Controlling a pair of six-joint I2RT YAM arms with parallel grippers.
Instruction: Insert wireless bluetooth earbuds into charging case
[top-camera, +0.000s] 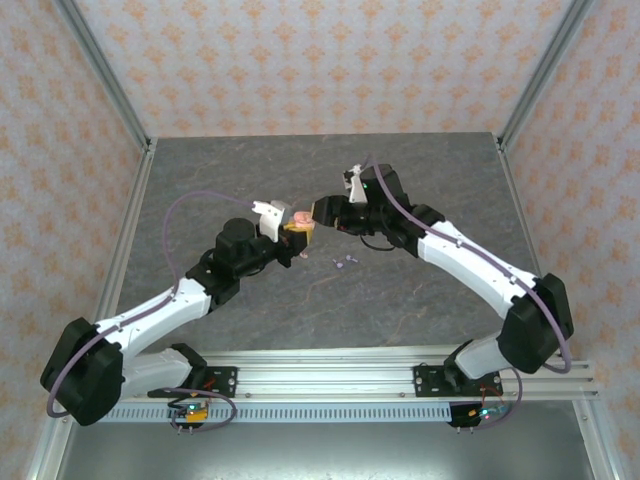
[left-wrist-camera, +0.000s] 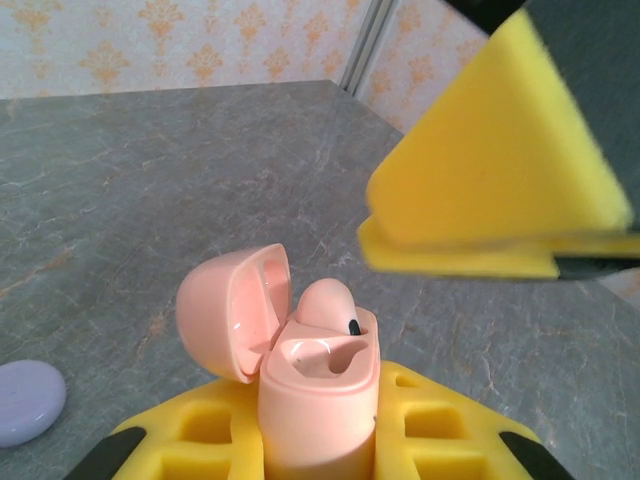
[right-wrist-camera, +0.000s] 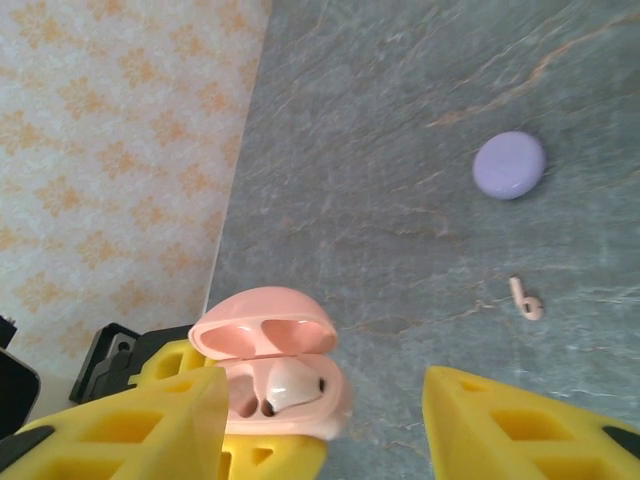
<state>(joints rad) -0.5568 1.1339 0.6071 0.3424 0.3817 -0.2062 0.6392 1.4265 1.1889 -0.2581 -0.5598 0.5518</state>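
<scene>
My left gripper (top-camera: 291, 228) is clamped on the pink charging case (top-camera: 300, 219), holding it up over the middle of the worktop (top-camera: 200, 180). In the left wrist view the case (left-wrist-camera: 320, 400) stands upright between my yellow pads (left-wrist-camera: 190, 435), touching both. Its lid (left-wrist-camera: 235, 310) is hinged open and tips to the left. One pink earbud (left-wrist-camera: 328, 303) sits in the right-hand well, its rounded head above the rim. The well beside it looks empty.

My right gripper (top-camera: 322, 212) hangs just beside the case, on its far-right side, with its jaws apart and nothing between them. In the right wrist view my two yellow fingers (right-wrist-camera: 520, 425) stand wide of each other, and the open case (right-wrist-camera: 270, 365) is by the left one, the seated earbud (right-wrist-camera: 292, 385) showing inside.

A second pink earbud (right-wrist-camera: 525, 298) lies loose on the worktop, a little toward the near edge from the case. A light purple disc (right-wrist-camera: 509, 165) lies well apart from it. In the top view a couple of tiny purple pieces lie just to the right of the loose pink earbud (top-camera: 304, 257); they are too small to make out.
</scene>
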